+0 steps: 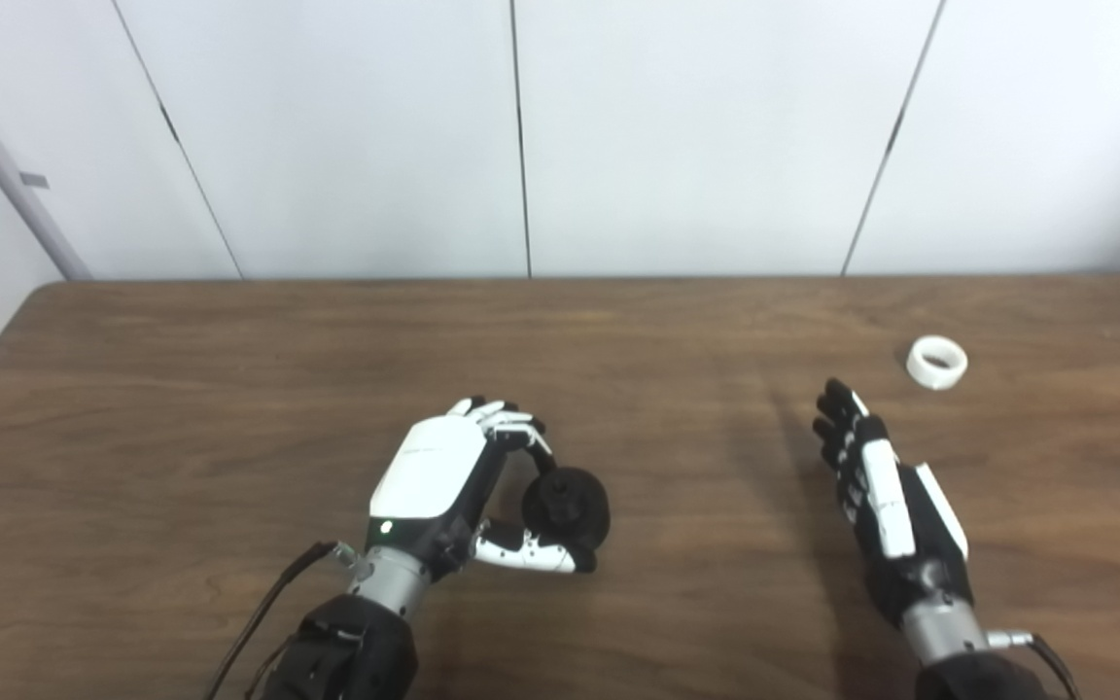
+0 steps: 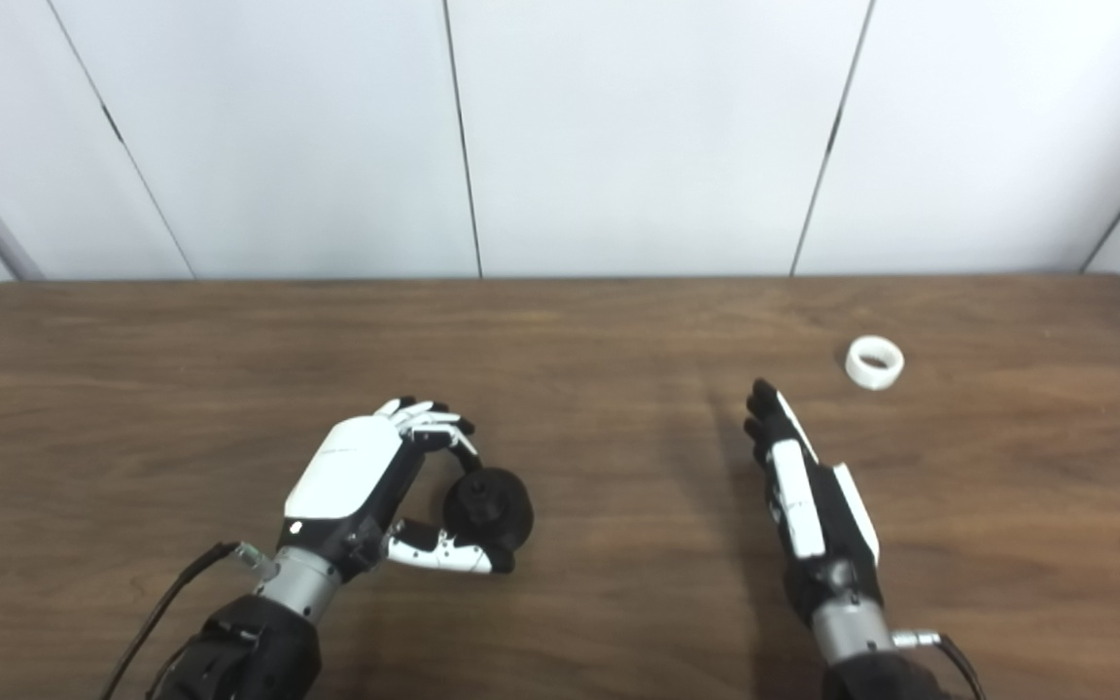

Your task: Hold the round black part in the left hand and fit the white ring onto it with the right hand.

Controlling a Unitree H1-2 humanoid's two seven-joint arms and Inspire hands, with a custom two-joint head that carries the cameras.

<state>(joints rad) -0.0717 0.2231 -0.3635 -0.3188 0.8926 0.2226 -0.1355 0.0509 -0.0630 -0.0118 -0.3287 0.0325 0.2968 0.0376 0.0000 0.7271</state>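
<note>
No legible text, label, brand, number or sign is found on any surface in either view. The left hand (image 1: 443, 476), right hand (image 1: 886, 506), round black part (image 1: 567, 506), white ring (image 1: 937, 362), tabletop (image 1: 229, 389) and wall panels (image 1: 716, 136) all carry no readable markings.

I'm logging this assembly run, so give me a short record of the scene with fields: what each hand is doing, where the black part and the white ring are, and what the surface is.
left hand: shut on the round black plastic part, held between fingers and thumb
right hand: open, fingers straight, holding nothing
white ring: small white plastic ring lying on the table, beyond the right hand, apart from it
surface: brown wood-grain table
task state: ring not yet picked up
</note>
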